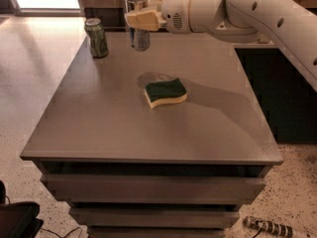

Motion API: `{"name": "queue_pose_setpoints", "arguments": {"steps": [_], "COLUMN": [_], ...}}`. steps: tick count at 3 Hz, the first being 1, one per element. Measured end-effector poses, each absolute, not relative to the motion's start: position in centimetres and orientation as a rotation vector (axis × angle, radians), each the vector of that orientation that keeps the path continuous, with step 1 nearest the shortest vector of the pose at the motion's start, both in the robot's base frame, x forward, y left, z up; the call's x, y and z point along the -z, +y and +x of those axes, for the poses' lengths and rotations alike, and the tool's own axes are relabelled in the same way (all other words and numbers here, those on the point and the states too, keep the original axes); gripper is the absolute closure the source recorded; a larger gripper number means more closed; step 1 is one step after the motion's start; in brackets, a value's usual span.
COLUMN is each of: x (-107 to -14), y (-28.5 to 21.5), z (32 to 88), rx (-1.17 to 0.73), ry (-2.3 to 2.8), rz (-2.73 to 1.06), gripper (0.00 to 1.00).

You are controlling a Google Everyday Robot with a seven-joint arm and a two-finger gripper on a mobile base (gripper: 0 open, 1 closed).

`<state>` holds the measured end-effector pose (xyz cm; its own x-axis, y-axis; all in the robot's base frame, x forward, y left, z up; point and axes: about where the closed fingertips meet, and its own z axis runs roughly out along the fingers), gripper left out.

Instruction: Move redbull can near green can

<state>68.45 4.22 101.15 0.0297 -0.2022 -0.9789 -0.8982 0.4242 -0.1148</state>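
The redbull can point(137, 36), tall, slim and silver-blue with a shiny top, is held upright in the air above the far part of the grey table point(99, 128). My gripper point(140, 20) is shut on it from the right, with the white arm point(237, 9) reaching in from the upper right. The green can point(96, 37), dark green with a silver top, stands upright near the table's far left corner, a short way left of the held can.
A yellow sponge with a green scrub side point(166, 93) lies near the middle of the table. A dark cabinet point(282, 93) stands to the right. Speckled floor surrounds the table, with a small object point(267, 227) lying at the lower right.
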Motion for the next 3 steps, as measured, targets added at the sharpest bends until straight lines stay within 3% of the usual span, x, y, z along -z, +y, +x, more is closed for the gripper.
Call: {"name": "queue_pose_setpoints", "arguments": {"steps": [3], "x": [-100.1], "y": [5.0], "z": [72.7], "rx": [-0.626], "ry": [1.538], "rz": [-1.049], "gripper": [1.0]}}
